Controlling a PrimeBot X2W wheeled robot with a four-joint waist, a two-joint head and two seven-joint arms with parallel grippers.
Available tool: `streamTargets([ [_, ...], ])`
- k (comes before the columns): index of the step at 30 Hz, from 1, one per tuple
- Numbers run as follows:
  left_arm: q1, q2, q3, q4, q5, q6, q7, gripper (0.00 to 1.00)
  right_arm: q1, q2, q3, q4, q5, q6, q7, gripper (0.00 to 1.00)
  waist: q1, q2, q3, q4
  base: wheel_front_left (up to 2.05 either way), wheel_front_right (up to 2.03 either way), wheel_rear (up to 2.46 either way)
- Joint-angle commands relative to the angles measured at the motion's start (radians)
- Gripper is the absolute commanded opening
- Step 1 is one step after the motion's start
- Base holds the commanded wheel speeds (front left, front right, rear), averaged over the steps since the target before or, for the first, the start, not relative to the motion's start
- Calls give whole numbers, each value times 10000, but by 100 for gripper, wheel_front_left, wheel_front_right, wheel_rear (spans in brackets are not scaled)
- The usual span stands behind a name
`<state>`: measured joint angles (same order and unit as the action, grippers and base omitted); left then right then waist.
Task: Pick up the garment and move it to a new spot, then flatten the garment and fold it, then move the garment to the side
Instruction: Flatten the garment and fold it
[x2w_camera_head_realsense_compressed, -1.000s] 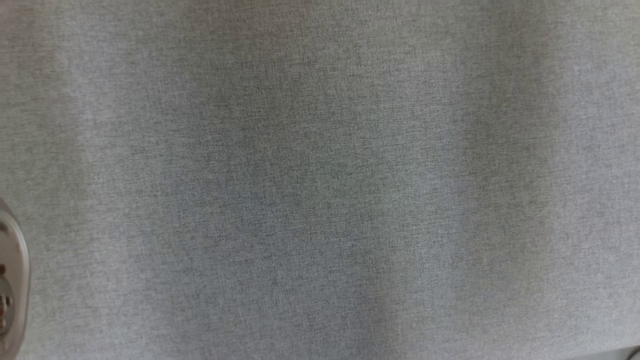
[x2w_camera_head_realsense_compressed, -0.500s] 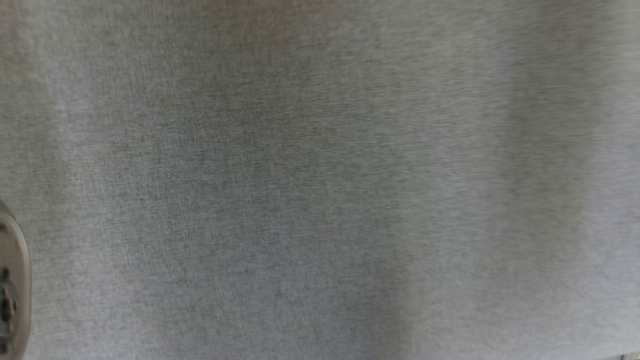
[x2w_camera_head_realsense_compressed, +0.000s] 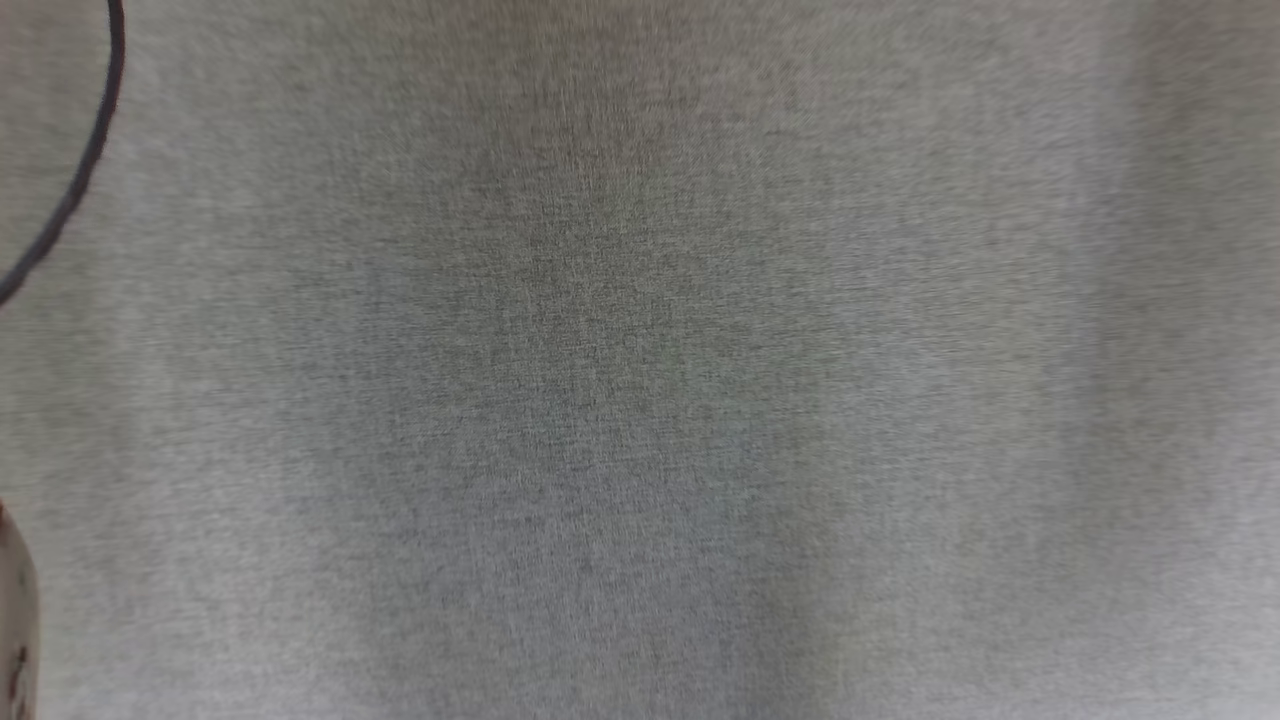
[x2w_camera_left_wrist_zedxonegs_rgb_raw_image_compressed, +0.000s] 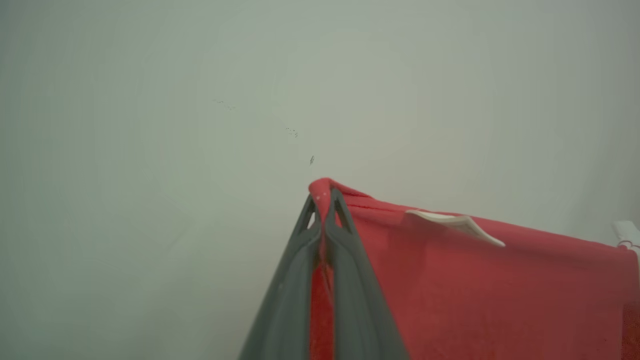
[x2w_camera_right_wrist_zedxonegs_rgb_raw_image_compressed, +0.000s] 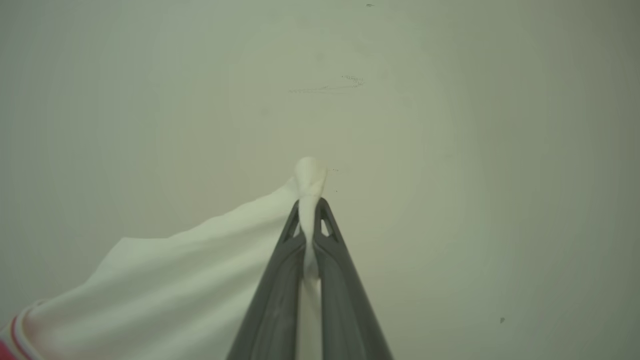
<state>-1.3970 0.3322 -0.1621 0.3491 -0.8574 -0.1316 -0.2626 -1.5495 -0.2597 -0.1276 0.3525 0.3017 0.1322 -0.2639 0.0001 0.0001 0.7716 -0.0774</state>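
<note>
The left gripper is clamping down on the garment. Its 2 dark fingers are pressing together, and a small red fold is poking out just past their tips. In the left wrist view the red cloth is running from that pinch across to the right edge, its upper hem pulling into a fairly straight line. A white tag is sticking out along the hem, near the fingers.

The right gripper is also closing tight, this time on a white part of the same garment, with a little bunched knob of cloth standing above its tips. From there the white fabric is spreading down and to the left of the right wrist view. A strip of red and white trim is showing at the bottom left corner.

So the garment is hanging between the 2 grippers, 1 corner in each. A pale surface with a few tiny dark specks is lying behind it, and I cannot tell whether the cloth is touching it.

In the head view a grey, finely flecked fabric is stretching across the frame, slightly blurred. A thin dark line is curving through the upper left corner. A sliver of pale casing is peeking in at the lower left edge.
</note>
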Motion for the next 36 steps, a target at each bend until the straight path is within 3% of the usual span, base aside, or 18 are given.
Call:
streamTargets([
  [1,166,70,-33,21,-136,28,-31,0,201,-139,-64,58,104,-28,0,0,-1,-1,-639,8,0,0,0],
  [5,1022,265,-788,-10,-976,28,214,0,1258,-405,655,981,680,-27,291,0,-1,-1,-1630,88,0,0,0],
  [9,2112,516,-1493,-402,-1841,25,651,0,2495,-738,1289,925,1497,-27,1046,0,-1,-1,-2512,166,0,0,0],
  [17,5004,1073,-2312,-1366,-3475,21,1439,0,5737,-1517,1661,-829,2609,-27,2816,0,-1,-1,-4245,363,0,0,0],
  [22,6923,1303,-2707,-1802,-4015,27,1727,0,8119,-1860,1750,-1803,2726,-25,5233,0,-1,-1,-5066,456,0,0,0],
  [23,6923,1303,-2707,-1802,-4015,27,1727,0,8119,-1860,1750,-1803,2726,-25,5233,0,-1,-1,-5066,456,0,0,0],
  [27,8310,1329,-3007,-2068,-4282,157,1879,0,9908,-1605,981,-2571,2478,-25,7063,0,-1,-1,-5547,563,0,0,0],
  [36,11079,1220,-3560,-2404,-4689,388,1600,0,13675,-270,-135,-5035,2006,-25,10256,0,-1,-1,-6452,610,0,0,0],
])
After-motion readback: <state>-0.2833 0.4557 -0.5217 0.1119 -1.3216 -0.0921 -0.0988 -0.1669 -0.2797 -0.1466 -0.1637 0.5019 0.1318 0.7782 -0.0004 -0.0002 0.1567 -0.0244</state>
